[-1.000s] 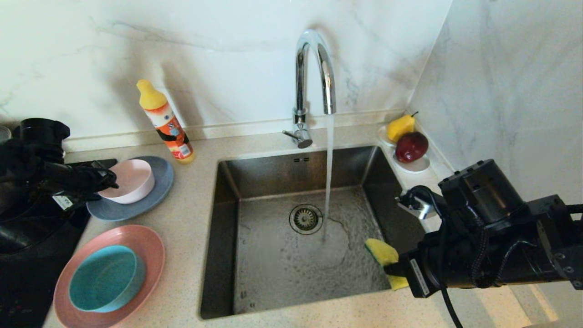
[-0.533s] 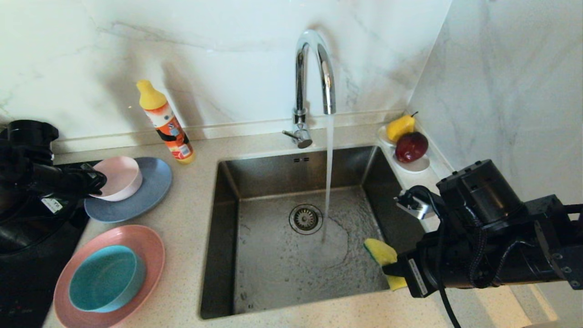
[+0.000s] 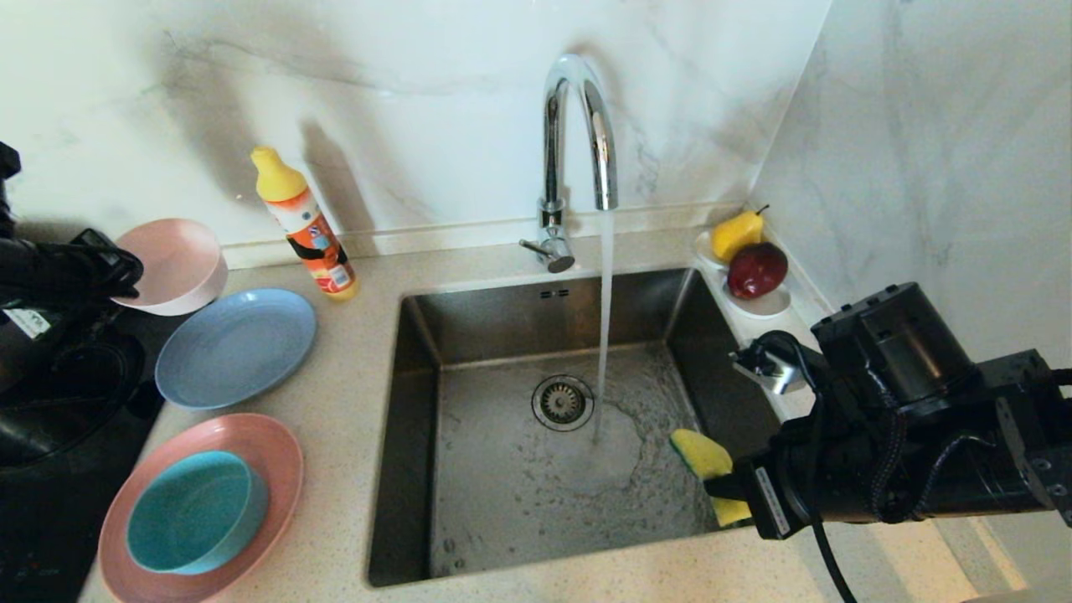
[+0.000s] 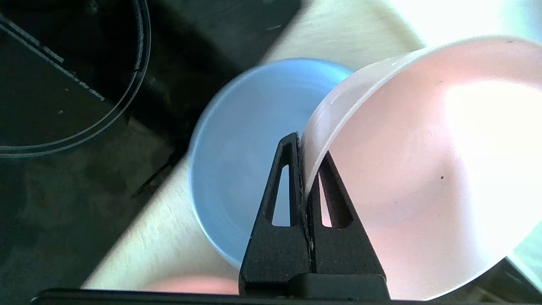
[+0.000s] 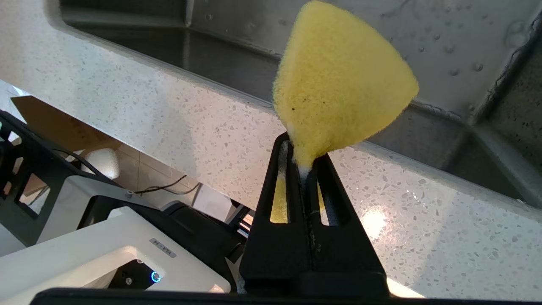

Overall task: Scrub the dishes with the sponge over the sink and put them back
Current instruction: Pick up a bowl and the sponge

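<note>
Pale pink bowl [image 3: 176, 264] now off the grey-blue plate [image 3: 237, 347], rim pinched in left gripper [image 4: 305, 169]; right gripper [image 5: 302, 169] clamping sponge [image 3: 702, 456].

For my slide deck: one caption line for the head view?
Left gripper lifts the pale pink bowl above the grey-blue plate; right gripper holds the sponge over the running sink.

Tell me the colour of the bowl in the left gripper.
Pale pink bowl, its rim clamped by the left gripper; clearest in the left wrist view.
</note>
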### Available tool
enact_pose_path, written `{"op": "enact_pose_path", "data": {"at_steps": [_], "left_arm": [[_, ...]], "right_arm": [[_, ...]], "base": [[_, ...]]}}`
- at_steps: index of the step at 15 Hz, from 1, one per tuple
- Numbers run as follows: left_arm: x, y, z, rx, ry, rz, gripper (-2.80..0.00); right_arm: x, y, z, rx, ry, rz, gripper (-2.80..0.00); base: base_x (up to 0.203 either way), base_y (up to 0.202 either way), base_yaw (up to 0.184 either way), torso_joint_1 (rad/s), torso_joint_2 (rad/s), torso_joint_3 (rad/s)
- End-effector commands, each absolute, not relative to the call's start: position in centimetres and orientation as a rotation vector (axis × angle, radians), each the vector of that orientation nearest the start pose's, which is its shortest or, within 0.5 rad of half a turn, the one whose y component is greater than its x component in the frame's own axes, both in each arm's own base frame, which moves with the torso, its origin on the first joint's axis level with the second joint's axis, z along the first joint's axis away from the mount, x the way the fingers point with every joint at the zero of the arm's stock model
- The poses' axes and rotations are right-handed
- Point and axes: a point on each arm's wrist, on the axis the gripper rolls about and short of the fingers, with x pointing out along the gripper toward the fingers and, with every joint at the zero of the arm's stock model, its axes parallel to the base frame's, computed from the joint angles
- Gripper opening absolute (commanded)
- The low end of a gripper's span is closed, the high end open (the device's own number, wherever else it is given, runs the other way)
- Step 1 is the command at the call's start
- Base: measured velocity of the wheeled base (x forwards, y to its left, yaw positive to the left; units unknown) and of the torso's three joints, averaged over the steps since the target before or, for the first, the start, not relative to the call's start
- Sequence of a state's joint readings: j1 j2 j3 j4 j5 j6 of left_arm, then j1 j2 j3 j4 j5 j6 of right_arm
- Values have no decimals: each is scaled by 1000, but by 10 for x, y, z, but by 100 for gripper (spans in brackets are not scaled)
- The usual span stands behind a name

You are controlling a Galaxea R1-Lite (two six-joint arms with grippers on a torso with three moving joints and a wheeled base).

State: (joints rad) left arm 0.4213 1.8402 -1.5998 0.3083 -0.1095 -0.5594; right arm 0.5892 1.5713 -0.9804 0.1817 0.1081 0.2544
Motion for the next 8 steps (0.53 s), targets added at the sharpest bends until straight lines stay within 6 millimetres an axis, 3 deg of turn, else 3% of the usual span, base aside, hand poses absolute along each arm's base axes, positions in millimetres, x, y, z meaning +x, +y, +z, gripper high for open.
{"op": "enact_pose_path", "data": {"at_steps": [1,5,8], "left_arm": [[276,119,322,-666,312,373,-280],[194,69,371,-667,270,79,-280],[186,25,371,-622,373,-149,-280]], "right_arm": [[211,146,198,51,829,566,-280],[206,142,204,68,809,567,-280],[201,139,210,84,792,569,-280]], "base": [[0,0,0,0,0,0],[0,0,0,0,0,0],[0,0,0,0,0,0]]}}
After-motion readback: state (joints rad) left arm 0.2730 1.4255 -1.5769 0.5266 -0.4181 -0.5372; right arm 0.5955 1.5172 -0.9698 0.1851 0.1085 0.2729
